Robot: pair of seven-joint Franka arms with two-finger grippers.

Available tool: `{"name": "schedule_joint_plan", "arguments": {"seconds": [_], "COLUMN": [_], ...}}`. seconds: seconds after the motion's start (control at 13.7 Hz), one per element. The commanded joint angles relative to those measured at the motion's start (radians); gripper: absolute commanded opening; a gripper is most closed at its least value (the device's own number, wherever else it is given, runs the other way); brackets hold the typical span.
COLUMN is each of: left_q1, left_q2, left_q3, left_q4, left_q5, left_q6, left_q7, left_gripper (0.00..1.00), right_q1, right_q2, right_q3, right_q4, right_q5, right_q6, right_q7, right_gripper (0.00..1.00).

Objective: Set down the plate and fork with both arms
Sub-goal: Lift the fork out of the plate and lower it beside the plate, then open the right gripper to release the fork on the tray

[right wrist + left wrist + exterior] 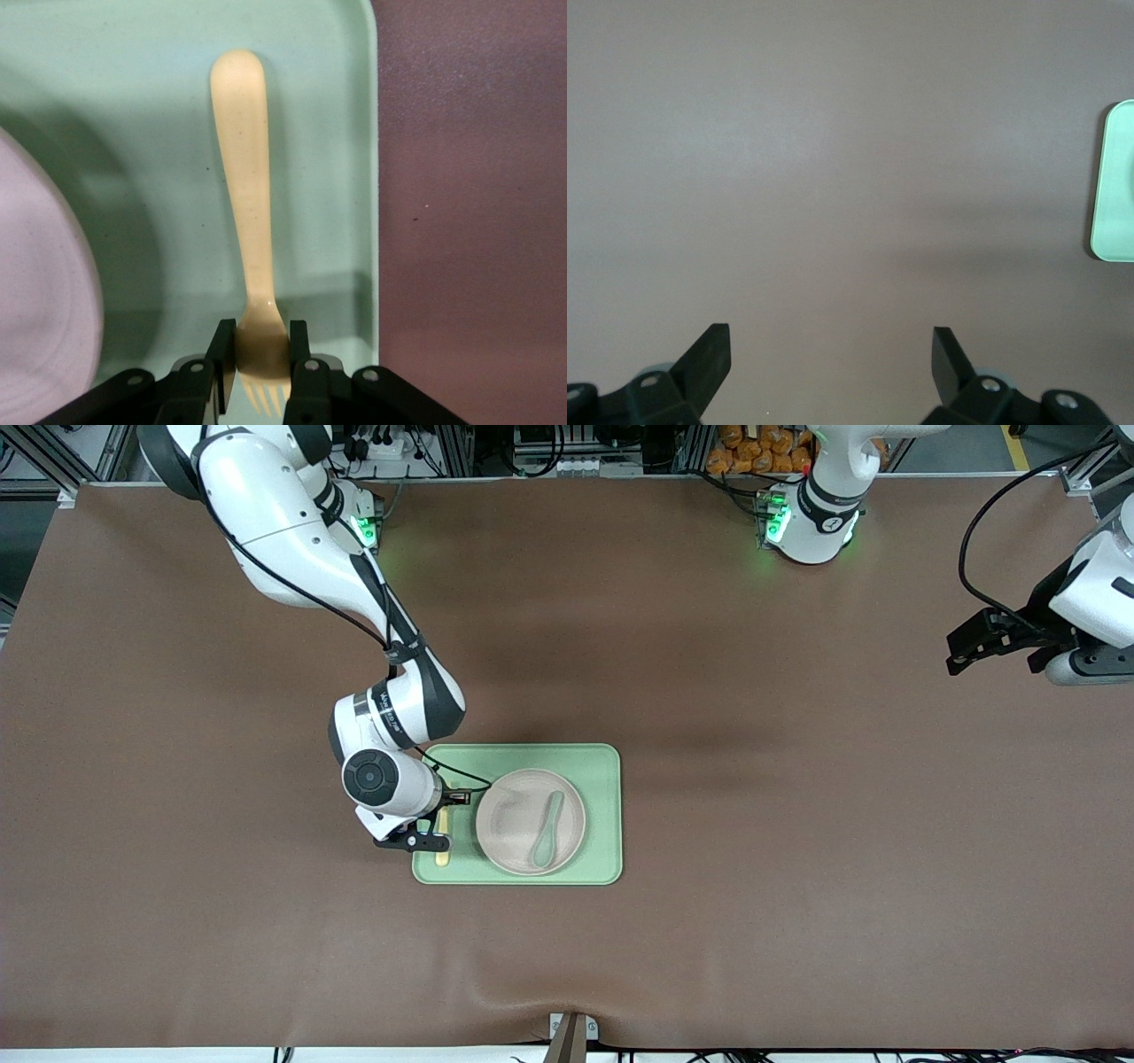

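Note:
The pale-yellow fork [441, 856] lies along the green tray's [607, 841] strip at the right arm's end, beside the beige plate [514, 815]. My right gripper [443, 819] is low over the tray and shut on the fork. In the right wrist view its fingers [263, 350] clamp the fork [244, 177] just above the tines, with the handle pointing away. I cannot tell whether the fork rests on the tray [328, 133] or is lifted off it. The plate's rim [35, 292] shows beside it. My left gripper [961, 651] waits open and empty [831, 354] over bare table at the left arm's end.
A teal-green spoon [547, 828] lies in the plate. The tray's corner [1116, 186] shows in the left wrist view. The brown table mat [797, 824] surrounds the tray. A metal bracket [571, 1036] sits at the table's front edge.

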Motion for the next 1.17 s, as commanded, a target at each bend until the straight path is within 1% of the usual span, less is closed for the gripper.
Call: {"name": "schedule_joint_plan", "arguments": {"seconds": [0.0, 0.07, 0.15, 0.29, 0.37, 0.44, 0.51, 0.58, 0.73, 0.8, 0.95, 1.1], "left_q1": [0.007, 0.004, 0.005, 0.007, 0.005, 0.005, 0.008, 0.008, 0.007, 0.007, 0.007, 0.005], "left_q2": [-0.002, -0.001, 0.004, 0.01, 0.008, 0.008, 0.008, 0.01, 0.01, 0.011, 0.011, 0.011], "left_q3": [0.002, 0.001, 0.001, 0.001, 0.002, 0.002, 0.002, 0.002, 0.002, 0.002, 0.002, 0.002], "left_q4": [0.016, 0.015, 0.015, 0.015, 0.015, 0.019, 0.024, 0.022, 0.021, 0.022, 0.022, 0.021], "left_q5": [-0.015, -0.015, -0.015, -0.017, -0.017, -0.014, -0.015, -0.015, -0.015, -0.015, -0.017, -0.015], "left_q6": [-0.011, -0.011, -0.011, -0.011, -0.011, -0.011, -0.011, -0.011, -0.012, -0.011, -0.012, -0.012], "left_q7": [0.019, 0.017, 0.019, 0.02, 0.019, 0.02, 0.02, 0.02, 0.02, 0.02, 0.02, 0.019], "left_gripper": [1.0, 1.0, 1.0, 1.0, 1.0, 1.0, 1.0, 1.0, 1.0, 1.0, 1.0, 1.0], "right_q1": [0.001, 0.001, 0.004, 0.006, 0.004, 0.006, 0.003, 0.0, -0.014, -0.02, -0.066, -0.137], "right_q2": [-0.001, -0.001, -0.001, -0.001, -0.002, -0.004, -0.005, -0.015, -0.053, -0.085, -0.166, -0.247], "right_q3": [0.002, 0.002, 0.002, 0.002, 0.002, 0.002, 0.0, 0.0, -0.003, -0.006, -0.01, -0.012], "right_q4": [-0.025, -0.04, -0.051, -0.051, -0.051, -0.049, -0.049, -0.049, -0.04, -0.039, -0.043, -0.043], "right_q5": [0.024, 0.024, 0.022, 0.024, 0.022, 0.022, 0.022, 0.022, 0.018, 0.012, 0.01, 0.01], "right_q6": [0.025, 0.045, 0.065, 0.065, 0.063, 0.06, 0.062, 0.048, -0.025, -0.044, -0.076, -0.149], "right_q7": [-0.021, -0.021, -0.021, -0.019, -0.021, -0.019, -0.012, -0.013, -0.021, -0.022, -0.022, -0.108], "right_gripper": [0.19, 0.19, 0.22, 0.25, 0.41, 0.79, 1.0, 1.0, 1.0, 1.0, 1.0, 1.0]}}
